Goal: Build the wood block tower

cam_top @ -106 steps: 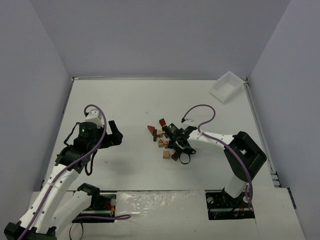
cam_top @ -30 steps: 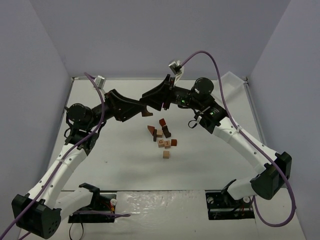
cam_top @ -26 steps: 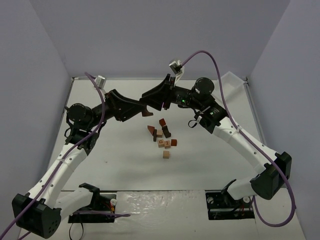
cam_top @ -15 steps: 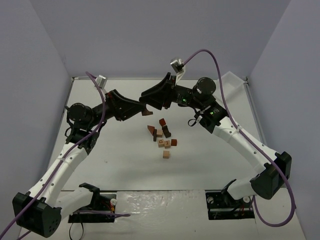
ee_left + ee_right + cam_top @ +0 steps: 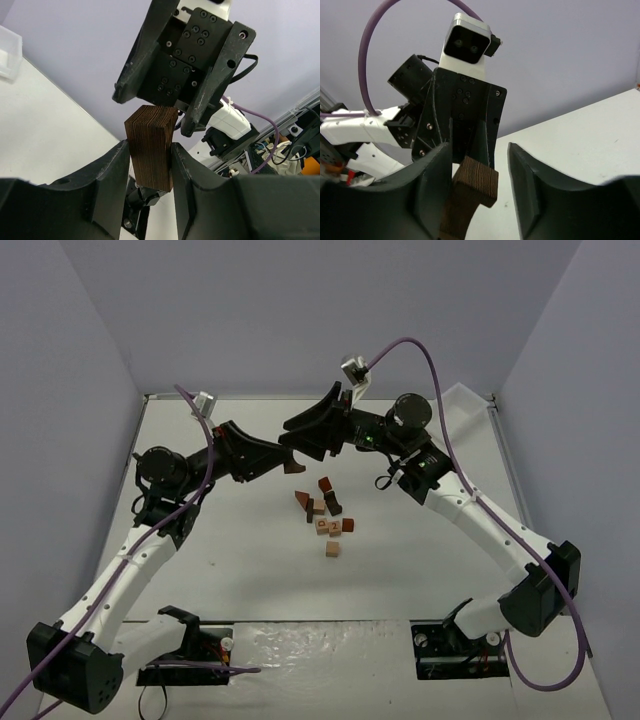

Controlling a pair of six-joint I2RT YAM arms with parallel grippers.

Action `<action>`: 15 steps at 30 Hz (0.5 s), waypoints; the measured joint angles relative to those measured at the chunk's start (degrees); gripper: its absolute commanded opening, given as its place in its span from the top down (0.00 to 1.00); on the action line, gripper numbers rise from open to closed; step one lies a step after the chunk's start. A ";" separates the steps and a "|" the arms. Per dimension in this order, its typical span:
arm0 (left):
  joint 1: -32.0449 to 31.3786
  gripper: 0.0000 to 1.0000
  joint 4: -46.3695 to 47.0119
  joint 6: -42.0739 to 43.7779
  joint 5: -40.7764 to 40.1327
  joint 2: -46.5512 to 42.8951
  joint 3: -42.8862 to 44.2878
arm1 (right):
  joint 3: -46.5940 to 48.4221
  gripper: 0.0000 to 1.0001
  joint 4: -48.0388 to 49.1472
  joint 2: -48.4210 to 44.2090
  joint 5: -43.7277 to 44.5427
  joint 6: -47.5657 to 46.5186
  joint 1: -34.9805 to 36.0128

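Okay, midair handover: left tool [image 5: 148, 152] is clamped on the dark brown block [image 5: 150, 145], holding it upright above the desk [image 5: 230, 560]. Right tool [image 5: 479, 160] stands spread with a gap beside the block, probably letting go. Tower cluster [image 5: 322, 510] sits below, ready for placement.

white arm links [image 5: 480, 524], black fingers [image 5: 110, 175], looping purple cables [image 5: 402, 340]
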 measured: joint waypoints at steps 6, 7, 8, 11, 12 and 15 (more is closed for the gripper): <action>-0.03 1.00 0.48 1.83 0.75 -0.16 -3.63 | -0.42 0.13 0.21 0.20 0.22 0.97 -2.02; 0.18 1.00 -0.21 2.66 0.88 -0.16 -4.29 | -0.72 0.10 0.19 0.20 0.28 1.09 -2.81; 0.49 1.00 -1.25 3.49 1.07 -0.16 -4.88 | -1.15 0.08 0.17 0.19 0.36 1.16 -3.66; 2.21 1.00 -7.63 8.04 1.10 -0.48 -5.47 | -2.75 0.03 -0.72 0.13 1.10 1.12 -6.85; 2.98 1.00 -10.95 10.63 0.48 -0.89 -5.41 | -3.26 0.01 -1.66 0.06 1.52 0.93 -8.18; 4.83 1.00 -24.98 19.87 -3.20 -2.41 -3.91 | -4.52 0.00 -6.66 -0.42 3.72 -0.64 -12.11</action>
